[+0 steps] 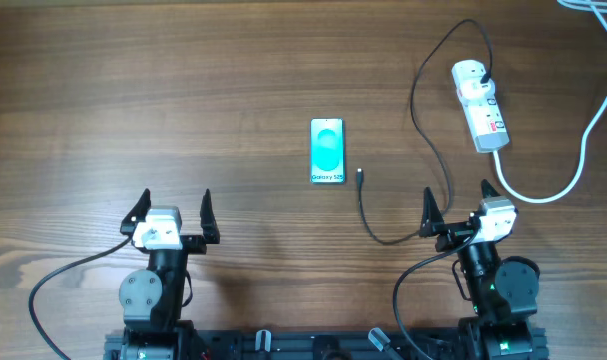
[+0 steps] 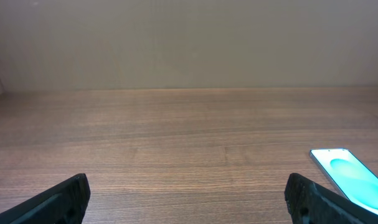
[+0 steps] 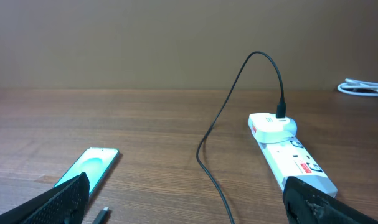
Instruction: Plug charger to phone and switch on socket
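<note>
The phone lies flat at the table's middle, cyan screen up; it also shows in the left wrist view and the right wrist view. The charger's black cable runs from the white adapter on the socket to its plug tip, which lies just right of the phone, apart from it. The tip and the socket show in the right wrist view. My left gripper and right gripper are open and empty near the front edge.
The socket's thick white cord loops along the right side of the table and off the top right corner. It shows far right in the right wrist view. A plain wall stands behind the table.
</note>
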